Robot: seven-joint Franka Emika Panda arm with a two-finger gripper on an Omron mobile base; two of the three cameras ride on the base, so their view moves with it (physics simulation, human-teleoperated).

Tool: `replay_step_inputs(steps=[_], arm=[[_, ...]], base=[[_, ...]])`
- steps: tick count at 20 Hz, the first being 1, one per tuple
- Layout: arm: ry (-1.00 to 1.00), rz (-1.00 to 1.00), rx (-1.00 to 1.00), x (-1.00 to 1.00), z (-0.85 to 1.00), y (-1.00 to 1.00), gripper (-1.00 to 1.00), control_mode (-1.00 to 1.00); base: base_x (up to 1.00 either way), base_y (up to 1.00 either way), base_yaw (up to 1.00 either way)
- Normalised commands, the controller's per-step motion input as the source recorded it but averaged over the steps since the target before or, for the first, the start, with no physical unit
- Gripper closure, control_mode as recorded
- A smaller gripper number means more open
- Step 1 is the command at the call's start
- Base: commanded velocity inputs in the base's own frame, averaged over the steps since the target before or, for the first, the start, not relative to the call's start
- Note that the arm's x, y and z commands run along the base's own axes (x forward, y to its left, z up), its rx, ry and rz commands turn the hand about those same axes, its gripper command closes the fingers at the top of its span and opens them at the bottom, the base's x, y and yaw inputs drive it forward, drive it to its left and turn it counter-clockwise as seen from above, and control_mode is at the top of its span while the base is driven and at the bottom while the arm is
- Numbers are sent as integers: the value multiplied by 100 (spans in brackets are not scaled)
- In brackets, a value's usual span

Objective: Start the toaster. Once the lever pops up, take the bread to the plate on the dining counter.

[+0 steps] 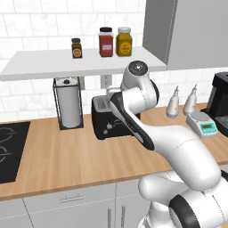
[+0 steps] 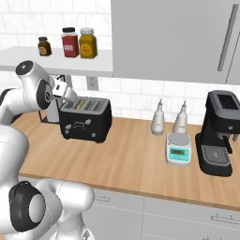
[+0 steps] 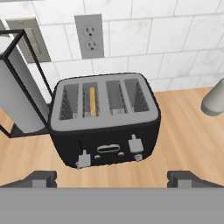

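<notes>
The task stood at the toasting stage. The toaster (image 3: 104, 120) sat on the wooden surface (image 1: 67, 160) against the tiled wall, and the bread (image 3: 92, 101) stood on edge in the second slot from the left as seen in the hand view. Two levers showed on the toaster front, the left lever (image 3: 83, 159) lower than the right lever (image 3: 135, 143); whether the left lever was fully latched could not be determined, so starting was judged not yet confirmed. Pop-up, removal of the bread and delivery to the plate remained. The gripper (image 3: 111, 178) was released, jaws fully apart and empty, hovering above and in front of the toaster without contact. Open surface lay in front of the toaster. A paper towel holder (image 1: 69, 103) stood just beside it on the left, a wall outlet (image 3: 90, 36) behind, and the shelf (image 1: 67, 62) overhung above, limiting vertical clearance for lifting.
</notes>
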Motion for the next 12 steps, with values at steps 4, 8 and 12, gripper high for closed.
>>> replay_step_inputs(steps=[4, 8, 12], arm=[[0, 0, 0, 0, 0, 0, -100, -100], [0, 0, 0, 0, 0, 0, -100, -100], [0, 0, 0, 0, 0, 0, -100, -100]], base=[[0, 0, 0], [0, 0, 0], [0, 0, 0]])
